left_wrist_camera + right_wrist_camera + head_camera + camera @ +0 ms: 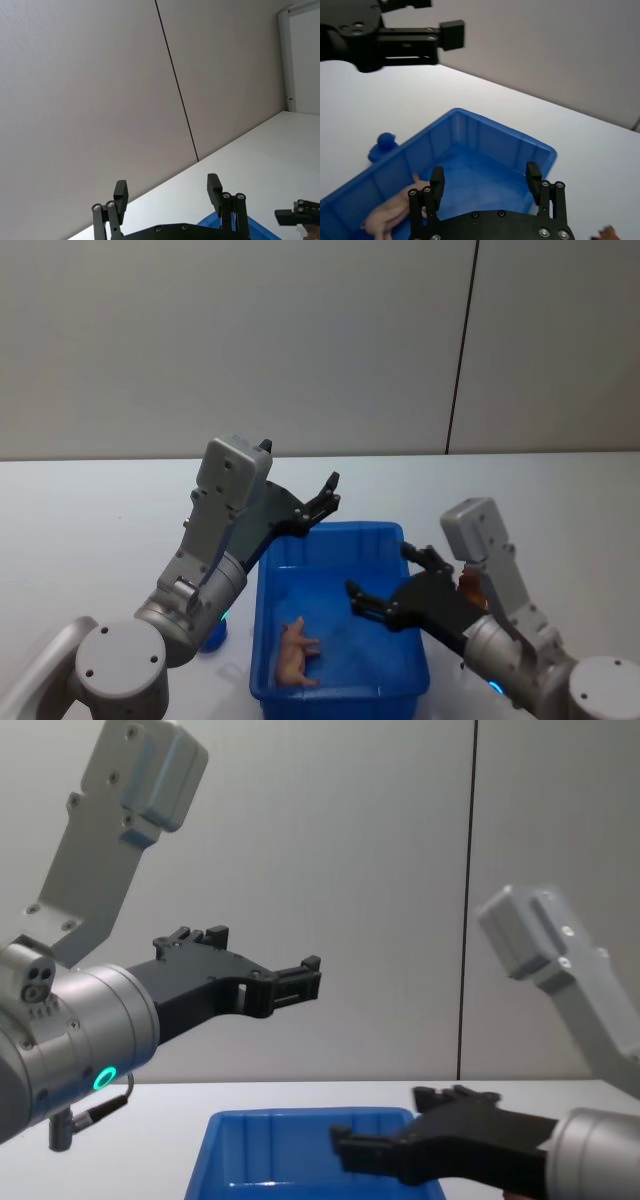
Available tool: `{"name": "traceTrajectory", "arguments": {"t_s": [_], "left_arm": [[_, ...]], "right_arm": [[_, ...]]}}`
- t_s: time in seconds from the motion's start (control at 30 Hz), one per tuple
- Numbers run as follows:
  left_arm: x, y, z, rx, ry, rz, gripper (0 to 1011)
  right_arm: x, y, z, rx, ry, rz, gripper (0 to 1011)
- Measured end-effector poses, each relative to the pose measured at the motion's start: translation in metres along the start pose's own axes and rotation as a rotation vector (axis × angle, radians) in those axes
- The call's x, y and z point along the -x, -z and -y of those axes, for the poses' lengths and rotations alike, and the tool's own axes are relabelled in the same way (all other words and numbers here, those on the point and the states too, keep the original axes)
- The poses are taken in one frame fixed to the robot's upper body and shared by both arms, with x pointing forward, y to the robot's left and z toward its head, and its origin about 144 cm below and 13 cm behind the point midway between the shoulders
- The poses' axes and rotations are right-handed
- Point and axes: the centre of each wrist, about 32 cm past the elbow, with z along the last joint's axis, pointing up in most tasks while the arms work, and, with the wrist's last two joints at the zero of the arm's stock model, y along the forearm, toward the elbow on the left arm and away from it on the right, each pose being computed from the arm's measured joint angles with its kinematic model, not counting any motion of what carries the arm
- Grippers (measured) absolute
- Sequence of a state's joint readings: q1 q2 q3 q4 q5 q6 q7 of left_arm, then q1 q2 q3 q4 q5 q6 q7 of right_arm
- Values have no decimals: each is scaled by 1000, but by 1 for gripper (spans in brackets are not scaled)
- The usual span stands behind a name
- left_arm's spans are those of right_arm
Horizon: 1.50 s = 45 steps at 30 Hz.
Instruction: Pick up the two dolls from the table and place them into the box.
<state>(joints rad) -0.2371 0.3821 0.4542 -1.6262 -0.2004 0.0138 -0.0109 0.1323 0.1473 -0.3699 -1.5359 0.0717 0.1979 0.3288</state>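
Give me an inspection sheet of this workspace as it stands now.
Surface: plain white table.
Job's things: blue box at centre; pink doll lying inside it; brown doll right of the box, mostly hidden behind the right arm.
Clutter: small blue object on the table by the box's left wall.
Grippers: left gripper open, empty, raised above the box's far rim; right gripper open, empty, over the box.
Cables: short grey lead at the left arm.
Surroundings: grey panelled wall.
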Motion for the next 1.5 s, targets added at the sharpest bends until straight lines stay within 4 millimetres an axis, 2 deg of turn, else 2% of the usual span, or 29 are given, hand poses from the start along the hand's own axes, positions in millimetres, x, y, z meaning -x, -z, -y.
{"name": "traceTrajectory", "arguments": {"t_s": [0.8, 1.1, 1.5], "left_arm": [[0, 0, 0, 0, 0, 0, 1001], [0, 0, 0, 0, 0, 0, 1001], [0, 0, 0, 0, 0, 0, 1001]], "right_arm": [[3, 17, 34, 117, 373, -38, 1001], [3, 26, 36, 171, 447, -68, 1001], [7, 35, 28, 182, 469, -114, 1001]]}}
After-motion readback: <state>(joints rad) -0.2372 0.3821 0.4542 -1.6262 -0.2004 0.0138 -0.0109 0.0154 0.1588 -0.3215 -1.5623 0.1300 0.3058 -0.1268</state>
